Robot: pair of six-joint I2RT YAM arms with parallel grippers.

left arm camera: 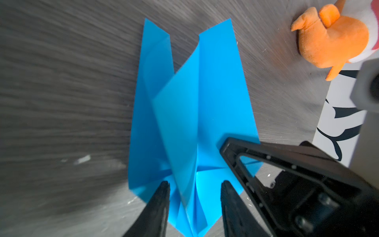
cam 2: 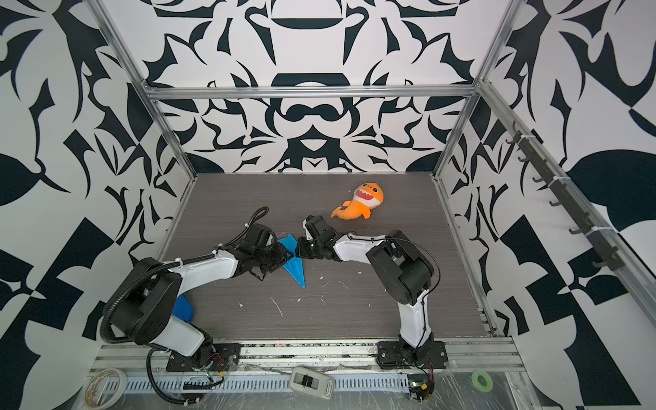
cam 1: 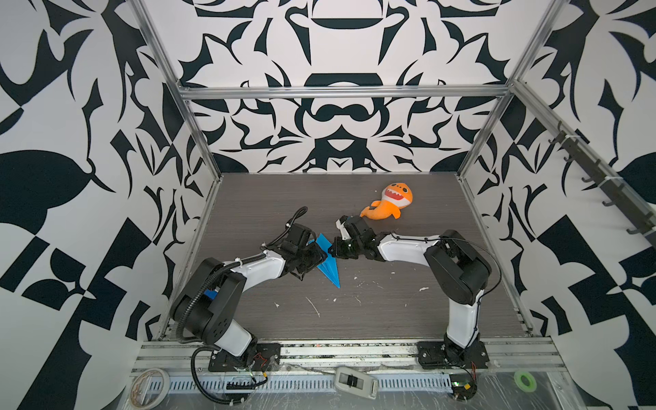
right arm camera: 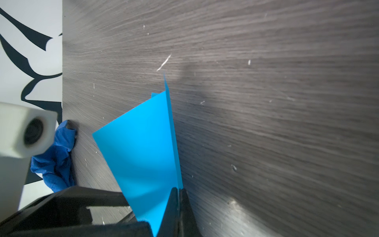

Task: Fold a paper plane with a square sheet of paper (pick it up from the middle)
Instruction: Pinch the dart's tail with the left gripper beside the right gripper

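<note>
The square sheet of paper is folded into a narrow, bright blue paper plane [cam 1: 332, 273] [cam 2: 297, 271] that lies mid-table, nose toward the front edge. Its two tail flaps are spread and its centre fold stands up [left arm camera: 184, 102]. My left gripper [left arm camera: 194, 184] [cam 1: 322, 256] is open, with a fingertip on either side of the raised fold near the nose and clear of it. My right gripper [right arm camera: 178, 189] [cam 1: 335, 250] is shut on the thin upright edge of the plane [right arm camera: 143, 143]. The two grippers meet nearly tip to tip over the paper.
An orange shark plush [cam 1: 390, 204] [left arm camera: 332, 37] lies behind the right arm. A dark blue crumpled thing [cam 2: 182, 309] [right arm camera: 57, 160] sits by the left arm's base at the left wall. White specks dot the tabletop [cam 1: 355, 305]. Tape rolls [cam 1: 151, 381] lie beyond the front rail.
</note>
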